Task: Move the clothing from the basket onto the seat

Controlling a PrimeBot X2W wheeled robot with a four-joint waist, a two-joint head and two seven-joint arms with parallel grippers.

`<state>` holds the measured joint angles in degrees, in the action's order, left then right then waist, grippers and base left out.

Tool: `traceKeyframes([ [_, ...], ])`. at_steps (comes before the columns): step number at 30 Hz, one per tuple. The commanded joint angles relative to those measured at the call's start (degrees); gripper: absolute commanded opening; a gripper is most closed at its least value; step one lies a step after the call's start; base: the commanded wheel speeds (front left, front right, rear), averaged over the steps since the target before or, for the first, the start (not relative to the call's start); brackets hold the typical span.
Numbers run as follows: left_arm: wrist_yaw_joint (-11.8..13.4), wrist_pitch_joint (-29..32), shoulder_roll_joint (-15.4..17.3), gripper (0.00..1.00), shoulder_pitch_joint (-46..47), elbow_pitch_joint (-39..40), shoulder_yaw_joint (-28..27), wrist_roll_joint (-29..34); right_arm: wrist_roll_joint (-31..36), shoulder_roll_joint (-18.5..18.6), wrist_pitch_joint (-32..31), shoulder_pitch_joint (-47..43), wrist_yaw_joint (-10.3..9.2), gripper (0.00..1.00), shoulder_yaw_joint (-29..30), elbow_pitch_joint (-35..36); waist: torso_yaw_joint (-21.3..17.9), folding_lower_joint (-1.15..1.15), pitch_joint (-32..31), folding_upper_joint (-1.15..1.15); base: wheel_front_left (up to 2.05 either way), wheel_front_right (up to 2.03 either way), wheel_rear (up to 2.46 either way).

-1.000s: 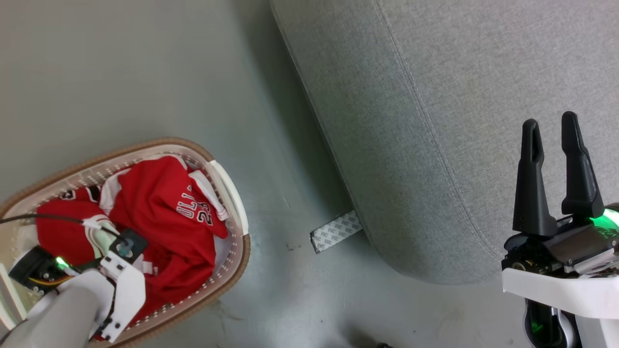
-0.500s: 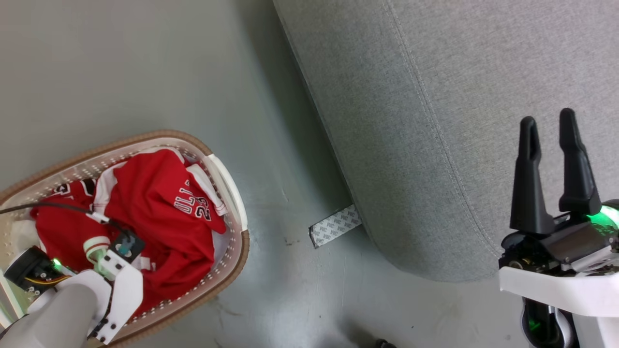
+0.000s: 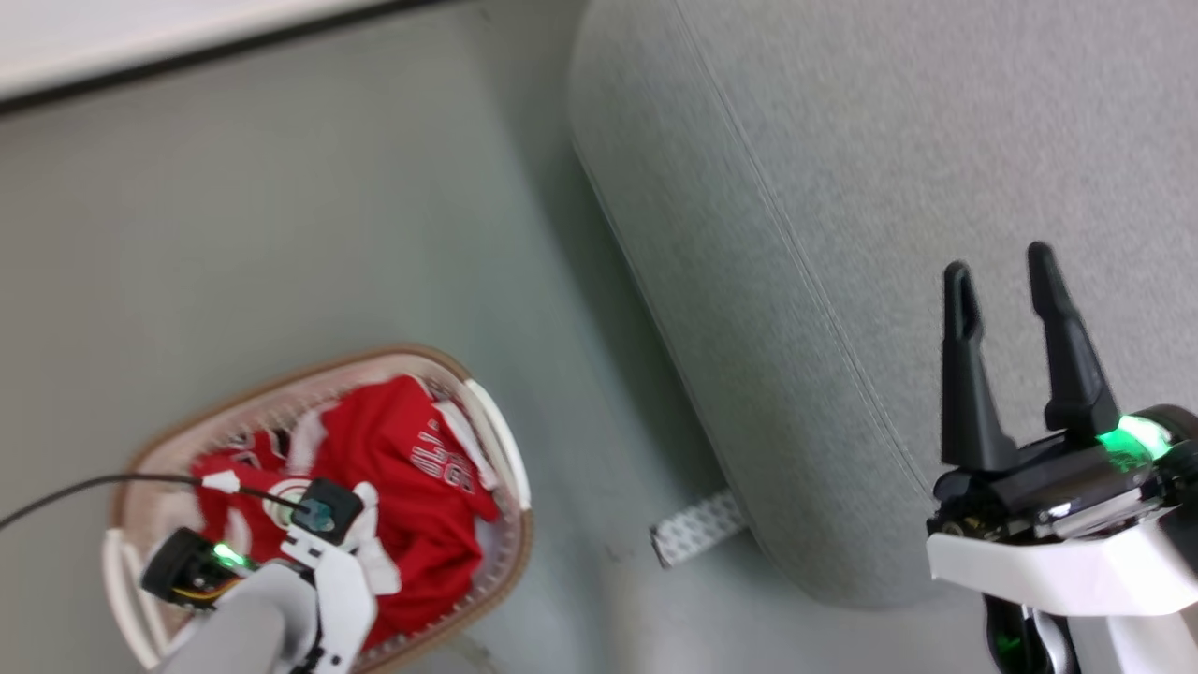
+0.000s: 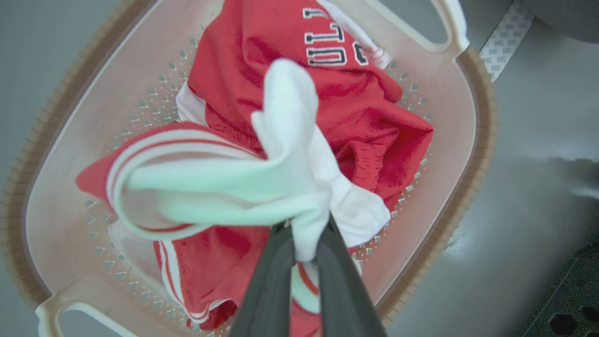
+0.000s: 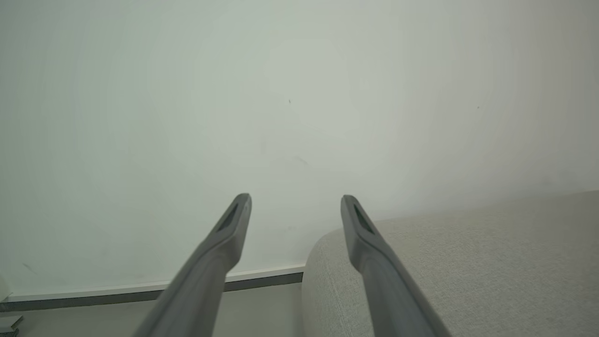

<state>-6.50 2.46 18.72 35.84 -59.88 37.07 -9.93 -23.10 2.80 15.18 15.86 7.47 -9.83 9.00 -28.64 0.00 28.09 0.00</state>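
Note:
The red clothing (image 3: 412, 496) with white trim lies bunched in the white, brown-rimmed basket (image 3: 510, 468) on the floor at the lower left of the head view. My left gripper (image 4: 304, 243) is shut on a white-trimmed fold of the clothing (image 4: 262, 182), lifted above the basket (image 4: 468, 121). In the head view the left wrist (image 3: 318, 524) hangs over the basket and hides its fingers. The light grey seat (image 3: 842, 234) spreads across the upper right. My right gripper (image 3: 1001, 267) stands open above the seat, also open in the right wrist view (image 5: 295, 206) beside the seat (image 5: 468, 271).
A patterned grey strip (image 3: 693, 529) lies on the grey floor at the seat's lower edge. A pale wall with a dark baseboard (image 3: 187, 56) runs along the top left. A black cable (image 3: 94, 487) trails from the left wrist.
My left gripper has closed on the clothing and raised a fold of it. The head camera has tilted, so the basket sits lower and smaller and the wall's baseboard has come into view.

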Motion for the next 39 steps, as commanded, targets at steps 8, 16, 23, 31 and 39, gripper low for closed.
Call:
traceKeyframes([
  [8,-0.33,-9.17,-5.64,0.00,-3.05,-1.04,-2.10,-4.92,3.53,0.24,-0.03,-4.56,0.04,1.00,0.14,-3.36,8.89,0.00,-14.66,0.00,0.00,0.00,0.00],
  [16,-0.42,-15.34,-8.16,0.00,-6.12,2.46,-3.55,-8.47,5.37,0.22,-0.03,-8.41,0.04,1.00,0.07,-5.33,13.96,0.00,-22.47,0.00,0.00,0.00,0.00],
  [23,0.17,-16.40,-8.34,0.00,-6.62,9.28,-3.13,-8.55,6.20,0.21,-0.03,-11.04,0.04,1.00,0.10,-6.10,17.69,0.00,-25.64,0.00,0.00,0.00,0.00],
  [31,2.27,-15.08,-6.56,0.00,-5.88,23.52,-4.16,-9.25,6.24,0.25,-0.03,-12.90,0.04,1.00,-1.18,-6.84,20.18,0.00,-27.84,0.00,0.00,0.00,0.00],
  [39,4.72,-10.93,-4.80,0.00,-4.99,40.00,-6.61,-11.28,5.75,0.23,-0.03,-13.69,0.04,1.00,-2.91,-7.47,21.17,0.00,-28.74,0.00,0.00,0.00,0.00],
])
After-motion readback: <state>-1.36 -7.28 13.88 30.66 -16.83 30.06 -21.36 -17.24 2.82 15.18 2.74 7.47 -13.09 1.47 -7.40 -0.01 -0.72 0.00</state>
